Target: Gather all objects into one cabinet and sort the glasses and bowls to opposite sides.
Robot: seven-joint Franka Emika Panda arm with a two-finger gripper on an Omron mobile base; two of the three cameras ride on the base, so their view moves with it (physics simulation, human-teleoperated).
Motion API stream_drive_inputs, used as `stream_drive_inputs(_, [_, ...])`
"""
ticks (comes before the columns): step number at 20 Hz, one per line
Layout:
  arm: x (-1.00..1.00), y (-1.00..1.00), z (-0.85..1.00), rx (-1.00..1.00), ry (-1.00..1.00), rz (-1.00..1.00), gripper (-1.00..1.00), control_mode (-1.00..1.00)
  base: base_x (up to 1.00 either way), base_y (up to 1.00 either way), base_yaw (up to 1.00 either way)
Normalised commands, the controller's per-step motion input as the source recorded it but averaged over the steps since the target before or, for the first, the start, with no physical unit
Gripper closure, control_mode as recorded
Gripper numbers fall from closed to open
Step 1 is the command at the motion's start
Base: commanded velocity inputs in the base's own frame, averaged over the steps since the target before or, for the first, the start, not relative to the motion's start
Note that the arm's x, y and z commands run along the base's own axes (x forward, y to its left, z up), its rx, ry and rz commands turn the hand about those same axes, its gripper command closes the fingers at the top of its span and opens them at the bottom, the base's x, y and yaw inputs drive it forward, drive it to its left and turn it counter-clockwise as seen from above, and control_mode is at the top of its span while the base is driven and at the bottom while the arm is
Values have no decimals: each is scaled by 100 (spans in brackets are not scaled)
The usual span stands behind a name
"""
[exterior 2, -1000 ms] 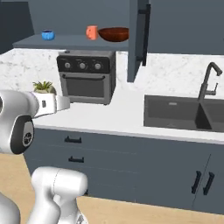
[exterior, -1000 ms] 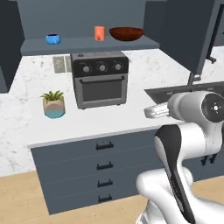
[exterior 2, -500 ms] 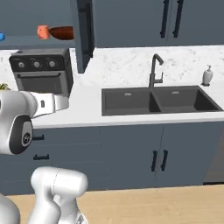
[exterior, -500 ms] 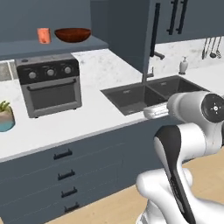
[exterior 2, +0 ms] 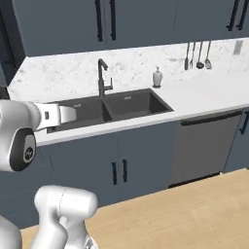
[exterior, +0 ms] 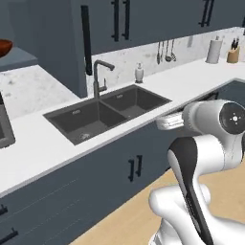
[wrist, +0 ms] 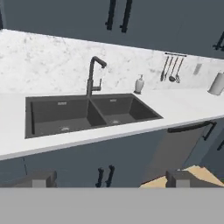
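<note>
At the far left edge of the left base view I see part of the dark reddish-brown bowl (exterior: 4,47) on the cabinet's bottom shelf (exterior: 21,60), beside the cabinet's open door (exterior: 52,48). The orange cup, the red cup and the blue bowl are out of view. My gripper (wrist: 111,179) is open with nothing between its fingertips (wrist: 40,178). It hangs in front of the counter edge and faces the sink, far to the right of the cabinet. The white hand (exterior 2: 62,114) points forward over the counter front.
A dark double sink (wrist: 87,111) with a black faucet (wrist: 92,74) is set in the white counter (exterior: 201,79). A soap bottle (wrist: 139,84), hanging utensils (wrist: 169,69), a paper towel roll (exterior: 213,51) and a knife block (exterior: 233,53) stand behind. Lower down are cupboard doors (exterior 2: 119,170), a dishwasher (exterior 2: 204,146) and wooden floor (exterior 2: 194,214).
The whole picture has shifted left: the camera has moved right along the counter. The plant and most of the oven and cabinet shelf have left the frame; the sink stands ahead.
</note>
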Motion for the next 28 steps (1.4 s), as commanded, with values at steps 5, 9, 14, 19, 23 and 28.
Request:
stream_drive_inputs(5, [0,0,0,0,0,0,-100,100,43,-84,-43])
stream_drive_inputs(9, [0,0,0,0,0,0,-100,100,62,-68,-40])
stream_drive_inputs(14, [0,0,0,0,0,0,-100,100,50,-55,-32])
stream_drive_inputs(19, [0,0,0,0,0,0,-100,100,85,-28,-20])
stream_drive_inputs(23, [0,0,0,0,0,0,-100,100,100,-46,-21])
stream_drive_inputs(28, [0,0,0,0,0,0,-100,100,77,-61,-8])
